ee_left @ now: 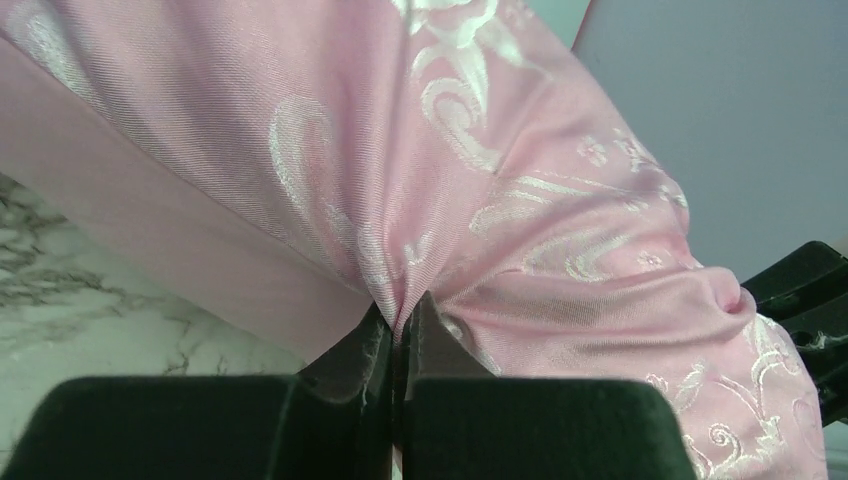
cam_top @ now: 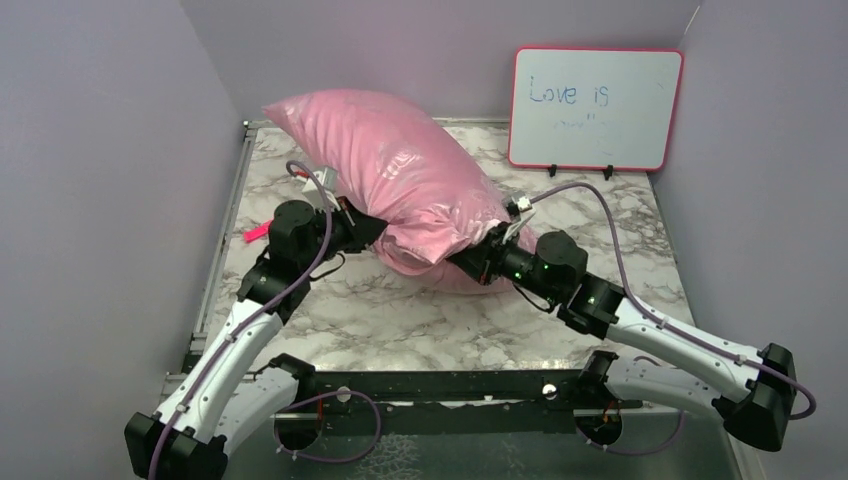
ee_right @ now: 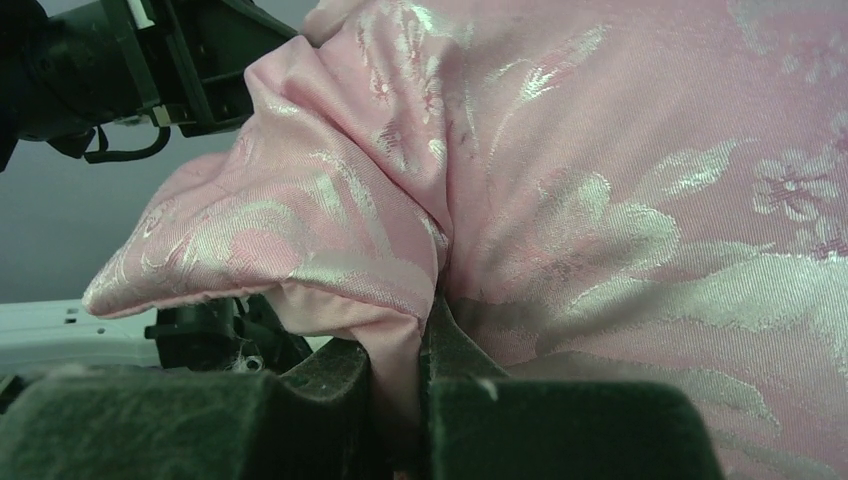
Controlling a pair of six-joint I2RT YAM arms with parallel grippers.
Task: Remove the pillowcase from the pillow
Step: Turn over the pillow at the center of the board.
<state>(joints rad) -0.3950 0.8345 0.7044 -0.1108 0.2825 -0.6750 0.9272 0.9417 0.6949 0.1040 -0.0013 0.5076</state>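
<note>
Pillowcase (cam_top: pixel 390 170): glossy pink all over. The wrist views show a woven pattern of roses and scrolling leaves in pale silvery white, and the left wrist view also shows a plainer pink band slanting down the left side. Table (cam_top: pixel 400 310): white marble with grey veining. Whiteboard (cam_top: pixel 595 105): white face, red frame, blue handwriting. Walls (cam_top: pixel 100 150): pale lilac-grey. Left arm (cam_top: pixel 235 340) and right arm (cam_top: pixel 680 345): white links, black joints. Cable (cam_top: pixel 575 185): dull purple. Left gripper (ee_left: pixel 400 322) and right gripper (ee_right: pixel 428 322): matt black. Light (cam_top: pixel 516 268) on the right arm: green. Small item (cam_top: pixel 255 233) at the table's left: bright pink-red, identity unclear.
</note>
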